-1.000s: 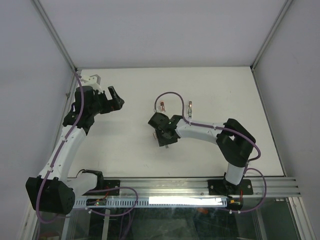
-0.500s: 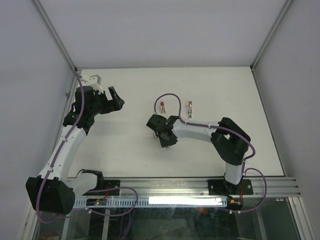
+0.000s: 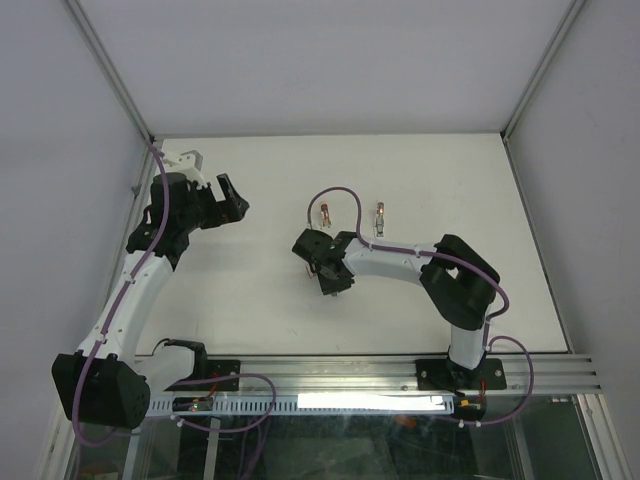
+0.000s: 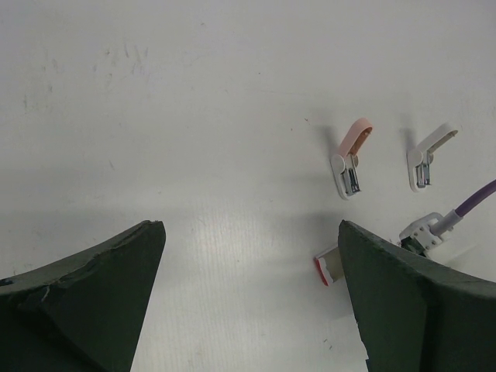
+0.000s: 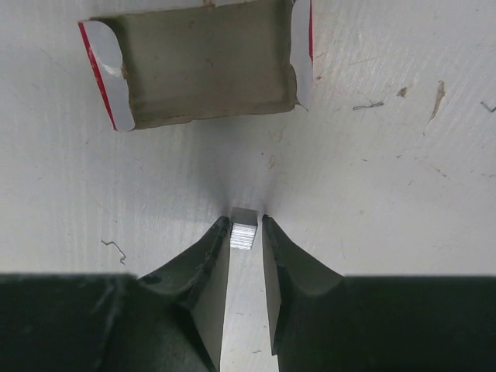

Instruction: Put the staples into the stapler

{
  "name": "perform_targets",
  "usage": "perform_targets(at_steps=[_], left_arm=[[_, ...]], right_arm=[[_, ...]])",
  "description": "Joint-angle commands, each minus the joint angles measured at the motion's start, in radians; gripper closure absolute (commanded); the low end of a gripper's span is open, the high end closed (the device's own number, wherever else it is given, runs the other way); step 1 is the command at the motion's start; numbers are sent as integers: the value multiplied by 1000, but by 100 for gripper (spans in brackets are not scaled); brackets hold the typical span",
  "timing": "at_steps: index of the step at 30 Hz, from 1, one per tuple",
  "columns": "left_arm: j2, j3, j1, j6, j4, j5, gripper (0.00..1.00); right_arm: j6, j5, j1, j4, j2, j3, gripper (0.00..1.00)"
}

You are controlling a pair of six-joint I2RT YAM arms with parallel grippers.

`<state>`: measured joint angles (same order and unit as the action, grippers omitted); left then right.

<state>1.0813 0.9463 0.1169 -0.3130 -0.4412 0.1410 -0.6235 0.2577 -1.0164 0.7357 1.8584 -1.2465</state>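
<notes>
An open white staples box with red edges lies on the table, also visible in the left wrist view as the box. Just in front of it a short silver strip of staples sits on the table, and my right gripper is closing its fingertips on both of its sides. From above, the right gripper points down at mid-table. Two small staplers lie open behind it, one pink-handled, one white. My left gripper hangs open and empty at the left.
Loose bent staples lie scattered on the white table. A purple cable loops over the staplers. An aluminium rail runs along the near edge, with walls on three sides.
The right gripper shifted slightly left and lower over the table, and its jaws narrowed onto the staple strip. The left arm has not moved.
</notes>
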Motion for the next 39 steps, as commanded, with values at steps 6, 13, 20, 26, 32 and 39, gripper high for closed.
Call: perform_targets(at_steps=[6,13,20,26,32,39], left_arm=[[-18,-7,-3,15,32,30,1],[-18,-7,-2,16,32,34,1],[-18,-8,-1,17,35,39,1],[-20,-8,-1,16,35,40,1],[-23,-9,-2,16,35,39,1],[-23,-11,-2,15,36,35,1]], right_arm=[[-27,4,-5,-29,2,-38,74],[-27,2,-5,-35,9,-43,75],[-31,16,-5,-18,14,-47,78],[-36,19,-5,-15,14,-51,83],[-29,40,-4,-12,-17,-61,85],[66,98,79,-39,-45,-140,85]])
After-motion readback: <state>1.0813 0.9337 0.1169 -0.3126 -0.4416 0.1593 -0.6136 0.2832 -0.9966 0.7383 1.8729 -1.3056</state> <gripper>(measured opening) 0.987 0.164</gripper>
